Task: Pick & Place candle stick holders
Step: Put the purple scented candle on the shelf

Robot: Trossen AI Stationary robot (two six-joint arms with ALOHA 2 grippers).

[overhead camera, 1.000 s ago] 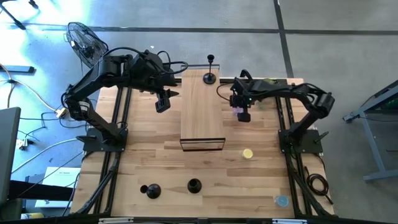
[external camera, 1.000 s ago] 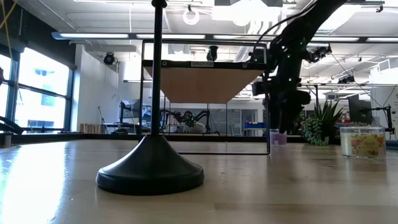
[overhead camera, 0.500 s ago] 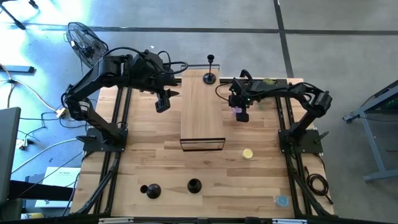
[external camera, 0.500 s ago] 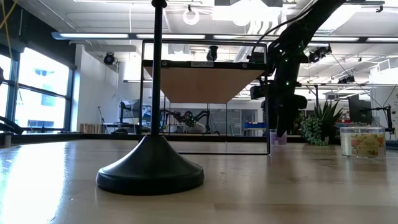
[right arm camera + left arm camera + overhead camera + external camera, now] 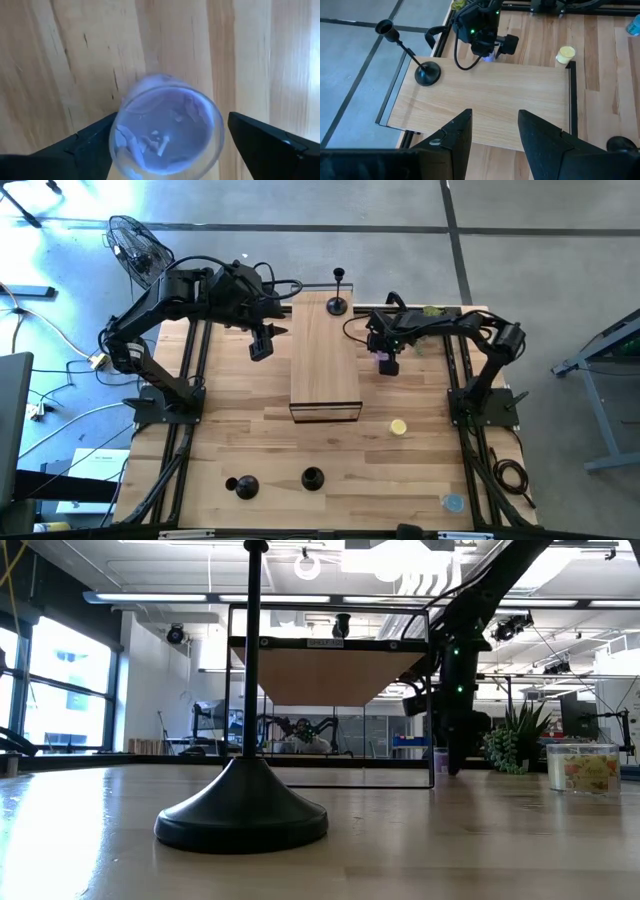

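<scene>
1. From above, the bench (image 5: 420, 470) carries a raised wooden shelf (image 5: 325, 355) at its middle. One candle stick holder (image 5: 339, 302) stands at the shelf's far end. Two more stand on the bench's near edge: one (image 5: 241, 485) toward the left and another (image 5: 312, 478) just right of it.
2. The low view shows a single holder (image 5: 244, 810) close up, its disc base on the bench and its stem rising out of the picture. The shelf (image 5: 328, 675) shows behind it as a thin black frame with a wooden underside. This view also shows a plant (image 5: 512, 750) and a clear container (image 5: 584, 765) in the background, which the overhead view barely resolves.
3. The left gripper (image 5: 260, 345) hangs over the bench just left of the shelf. Its wrist view shows its two fingers (image 5: 456, 137) apart with nothing between them. Past them lie the shelf top (image 5: 485, 105) and the far holder (image 5: 417, 62), seen tilted from this angle.
4. The right gripper (image 5: 386, 360) sits low just right of the shelf. Its wrist view shows what lies beneath: a small clear glass cup with a purple tint (image 5: 166, 127) between the fingers (image 5: 90, 145), which stand wide on either side of it. Whether they touch the cup cannot be told.
5. A small yellow round object (image 5: 398, 427) and a bluish disc (image 5: 453, 502) lie on the bench's right half.
</scene>
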